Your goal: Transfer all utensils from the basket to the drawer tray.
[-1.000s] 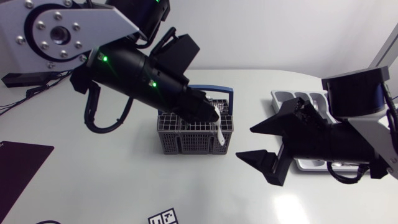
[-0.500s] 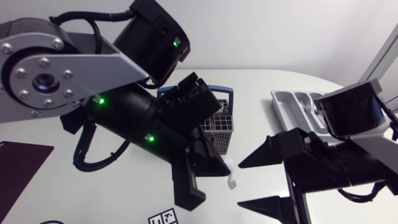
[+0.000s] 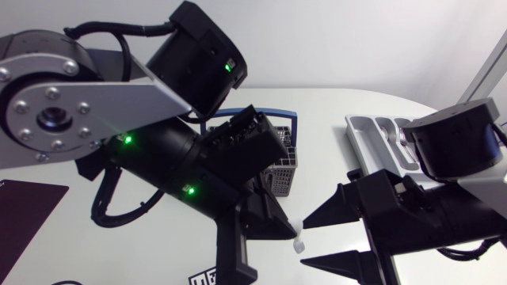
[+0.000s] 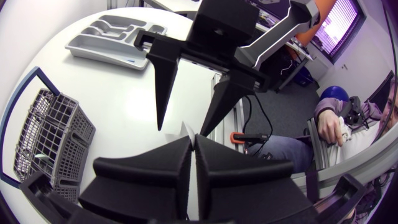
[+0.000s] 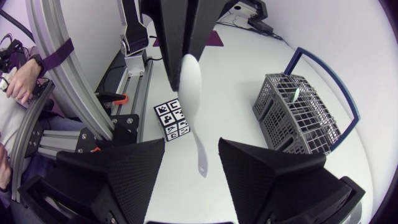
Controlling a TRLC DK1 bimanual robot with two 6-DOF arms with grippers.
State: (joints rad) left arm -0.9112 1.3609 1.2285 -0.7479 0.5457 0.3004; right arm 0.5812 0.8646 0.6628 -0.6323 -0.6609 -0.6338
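My left gripper is shut on a white plastic spoon, held in the air in front of the grey wire basket. In the right wrist view the spoon points its handle down between the fingers of my right gripper. These stand open on either side of the handle with a gap. In the left wrist view only a sliver of the spoon shows past the shut left gripper. The grey drawer tray lies at the right, behind my right arm.
The basket has a blue handle and something green-tipped stands in it. A black-and-white marker tag lies on the table near the front edge. A dark mat sits at the left edge.
My left arm lifted the spoon out of the basket and carried it forward. My right gripper came up to it and its fingers have narrowed around the handle.
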